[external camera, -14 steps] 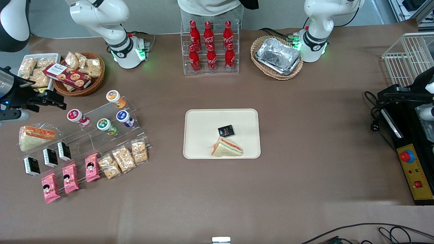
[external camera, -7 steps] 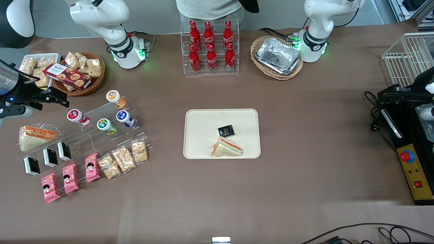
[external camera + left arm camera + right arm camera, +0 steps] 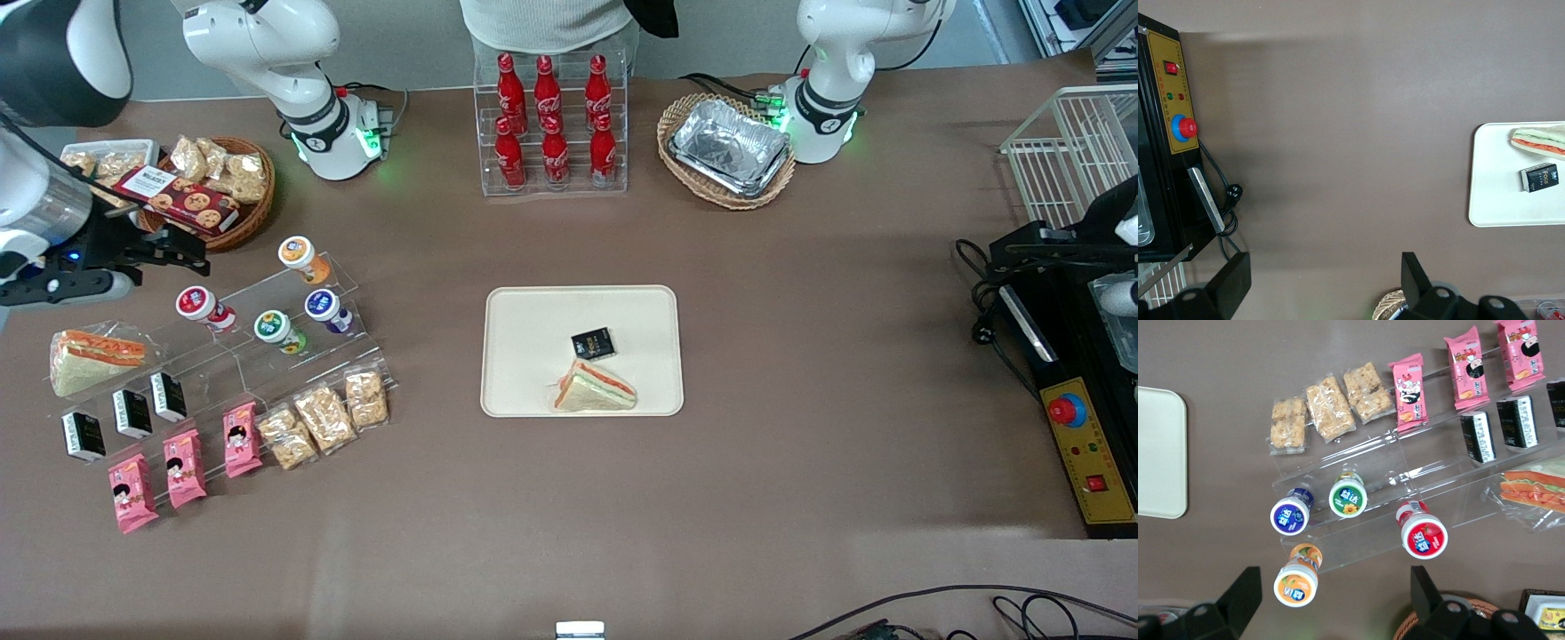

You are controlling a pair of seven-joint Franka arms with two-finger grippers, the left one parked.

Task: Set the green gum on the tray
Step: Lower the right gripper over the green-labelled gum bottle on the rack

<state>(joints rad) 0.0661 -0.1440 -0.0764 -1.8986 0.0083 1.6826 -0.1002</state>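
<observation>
While the gripper (image 3: pixel 191 252) hangs with fingers apart above the table's (image 3: pixel 800 373) working-arm end, the green gum (image 3: pixel 277 329) stands on a clear stepped rack (image 3: pixel 267 351), just beside a blue-lidded tub (image 3: pixel 325 308). Open brown table separates rack from tray (image 3: pixel 533 356), whose part farther from the front camera lies bare.

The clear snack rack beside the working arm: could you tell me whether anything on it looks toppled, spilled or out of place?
Nothing stands out. The green gum sits on the clear rack among the other tubs, packets lie in tidy rows, nothing spilled. The tray lies flat. The gripper, open, hovers above the rack.
</observation>
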